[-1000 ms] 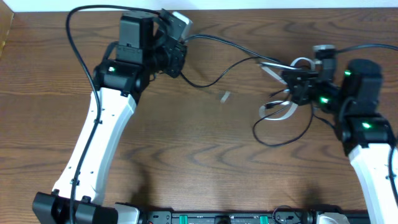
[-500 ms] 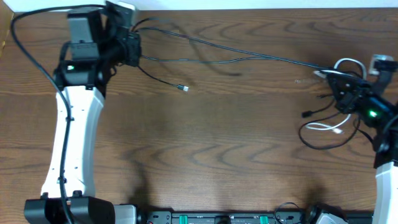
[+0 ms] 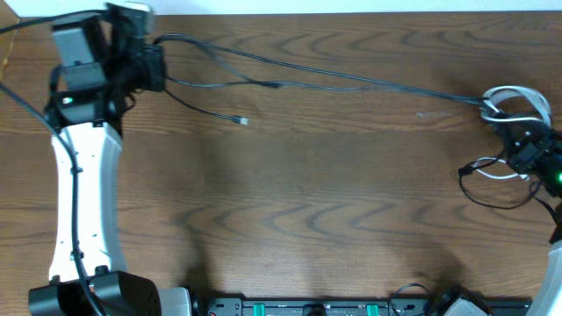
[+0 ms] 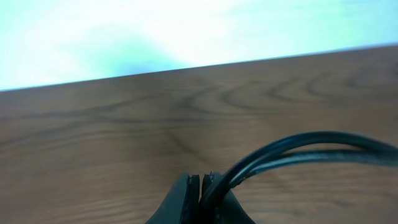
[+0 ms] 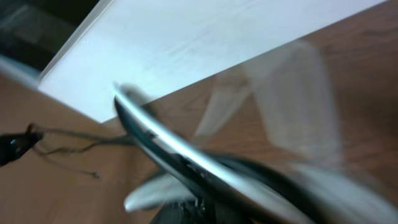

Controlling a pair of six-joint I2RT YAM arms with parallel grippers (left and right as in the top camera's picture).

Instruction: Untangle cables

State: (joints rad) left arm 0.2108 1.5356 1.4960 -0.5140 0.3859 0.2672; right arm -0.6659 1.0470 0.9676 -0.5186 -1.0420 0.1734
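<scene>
Left wrist view, closest in: the left gripper (image 4: pixel 200 186) is clamped fully together on the black cable (image 4: pixel 311 144), two strands curving out rightward over the wooden table (image 4: pixel 124 124). In the right wrist view, which is blurred, the right gripper (image 5: pixel 199 211) is likewise squeezed tight, apparently on the black cable, with a white strand beside it. From overhead, the black cable runs as a long, nearly straight span between the arms, which sit well apart. One plug end (image 3: pixel 243 121) lies loose near the left arm. I judge the work as partly done. The long stretch is freed, but white loops and a black loop remain bunched together at the right gripper, not yet separated.
</scene>
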